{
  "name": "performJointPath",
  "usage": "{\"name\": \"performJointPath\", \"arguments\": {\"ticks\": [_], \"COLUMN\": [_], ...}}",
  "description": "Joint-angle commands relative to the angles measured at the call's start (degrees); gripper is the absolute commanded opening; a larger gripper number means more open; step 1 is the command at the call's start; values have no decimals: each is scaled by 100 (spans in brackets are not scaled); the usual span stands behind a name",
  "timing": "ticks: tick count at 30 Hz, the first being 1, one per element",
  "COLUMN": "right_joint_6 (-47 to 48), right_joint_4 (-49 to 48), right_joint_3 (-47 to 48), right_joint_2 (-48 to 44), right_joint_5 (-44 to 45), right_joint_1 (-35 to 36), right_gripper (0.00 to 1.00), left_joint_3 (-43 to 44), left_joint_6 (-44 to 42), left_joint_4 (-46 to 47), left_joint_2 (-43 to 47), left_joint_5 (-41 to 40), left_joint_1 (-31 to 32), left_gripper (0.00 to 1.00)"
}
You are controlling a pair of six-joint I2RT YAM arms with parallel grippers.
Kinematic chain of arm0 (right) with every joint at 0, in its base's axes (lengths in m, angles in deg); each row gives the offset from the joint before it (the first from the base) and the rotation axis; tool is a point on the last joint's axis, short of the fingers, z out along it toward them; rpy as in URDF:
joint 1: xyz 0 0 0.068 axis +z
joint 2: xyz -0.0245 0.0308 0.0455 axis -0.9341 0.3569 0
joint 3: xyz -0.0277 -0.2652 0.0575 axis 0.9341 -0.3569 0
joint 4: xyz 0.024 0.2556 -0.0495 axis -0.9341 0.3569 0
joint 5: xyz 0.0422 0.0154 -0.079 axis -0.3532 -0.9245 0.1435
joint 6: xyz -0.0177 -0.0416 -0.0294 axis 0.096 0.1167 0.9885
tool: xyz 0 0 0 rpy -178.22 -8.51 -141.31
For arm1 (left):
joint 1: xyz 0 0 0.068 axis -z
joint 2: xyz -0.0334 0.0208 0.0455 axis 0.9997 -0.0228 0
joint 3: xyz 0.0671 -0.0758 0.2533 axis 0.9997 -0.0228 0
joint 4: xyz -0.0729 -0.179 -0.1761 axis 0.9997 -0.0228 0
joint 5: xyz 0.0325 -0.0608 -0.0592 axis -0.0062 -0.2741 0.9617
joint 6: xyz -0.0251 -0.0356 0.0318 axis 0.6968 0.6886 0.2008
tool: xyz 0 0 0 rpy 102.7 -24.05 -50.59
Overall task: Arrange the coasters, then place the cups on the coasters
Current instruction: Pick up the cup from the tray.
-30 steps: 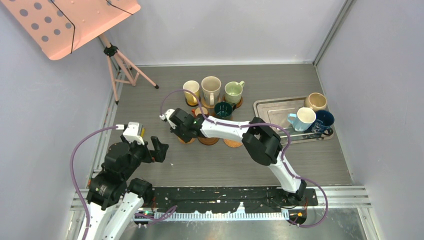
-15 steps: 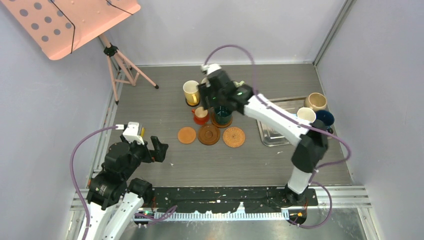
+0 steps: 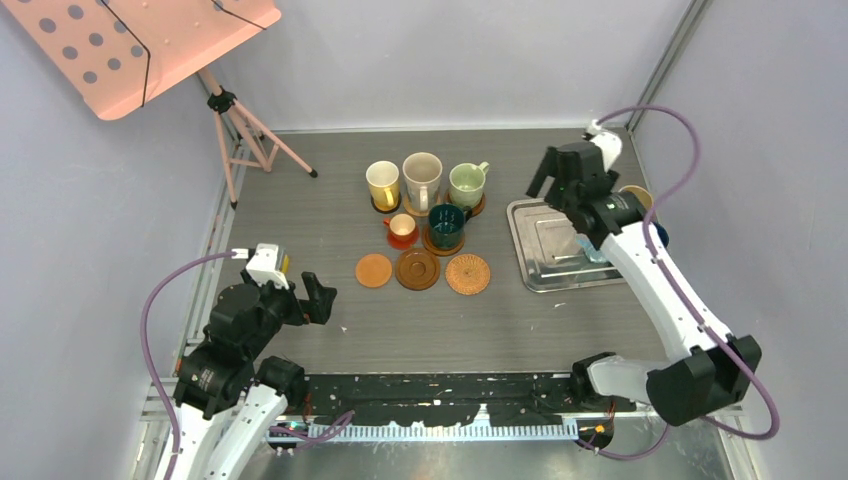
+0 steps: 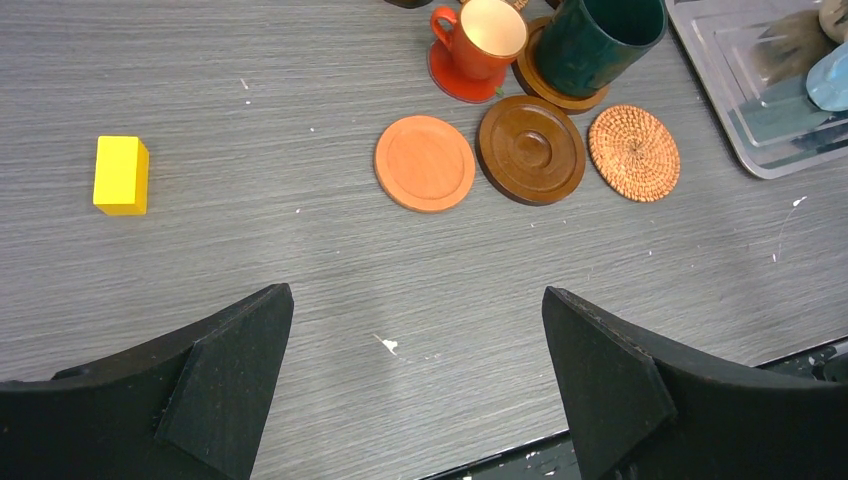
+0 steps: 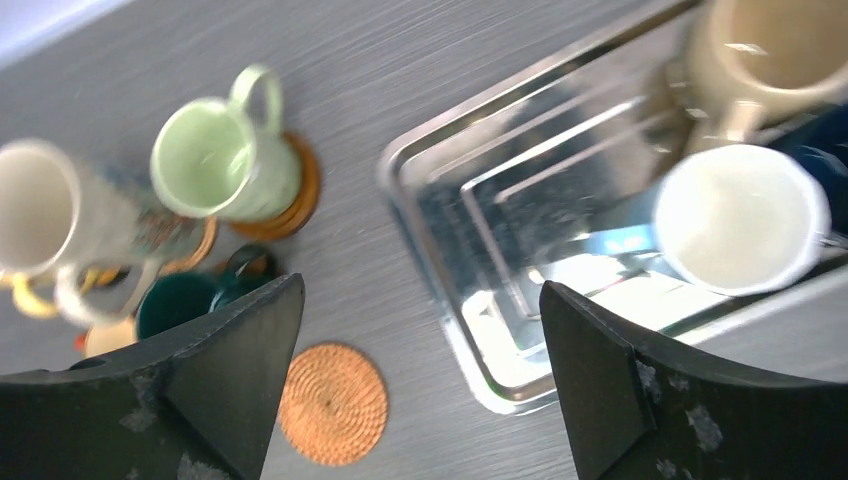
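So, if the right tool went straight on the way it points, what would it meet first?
Most likely the metal tray: the right tool, open, points down at its bare end, beside the white-blue mug. Depth is unclear.

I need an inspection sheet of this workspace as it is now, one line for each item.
Surface: grey wood-grain table, few white specks.
Job's things: yellow cup, cream cup, pale green cup, red cup, dark green cup, each on a coaster; tan coaster, brown coaster, wicker coaster lie free in a row; beige cup, white cup, navy cup at the right end of the tray.
Clutter: yellow block; the tray.
Grippers: left gripper over bare table, right gripper over the tray's edge; both jaws open, empty.
Cables: purple cable along each arm.
Surroundings: pink perforated board on a tripod; plain walls.
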Motion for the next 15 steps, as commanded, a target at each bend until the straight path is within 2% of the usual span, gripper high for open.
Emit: {"name": "performJointPath", "arguments": {"ticks": [1, 4, 7, 11, 15], "right_joint_6": [-777, -1502, -2285, -2740, -2674], "right_joint_4": [267, 724, 1297, 1333, 898], "right_joint_3": [-226, -329, -404, -761, -1083], "right_joint_2": [-495, -624, -601, -506, -232], "right_joint_5": [987, 1639, 1786, 1578, 1064], "right_joint_1": [-492, -929, -1411, -2161, -2793], "right_gripper": [95, 99, 94, 87, 83], "left_joint_3": [0, 0, 0, 0, 0], "left_joint_6": [5, 5, 5, 5, 5], "left_joint_4": [187, 185, 187, 187, 186], "left_joint_2": [-9, -8, -24, -33, -34], "left_joint_5": [-24, -30, -16, -15, -19], "left_joint_1": [12, 12, 12, 12, 12], "left_gripper": [99, 99, 99, 99, 99]}}
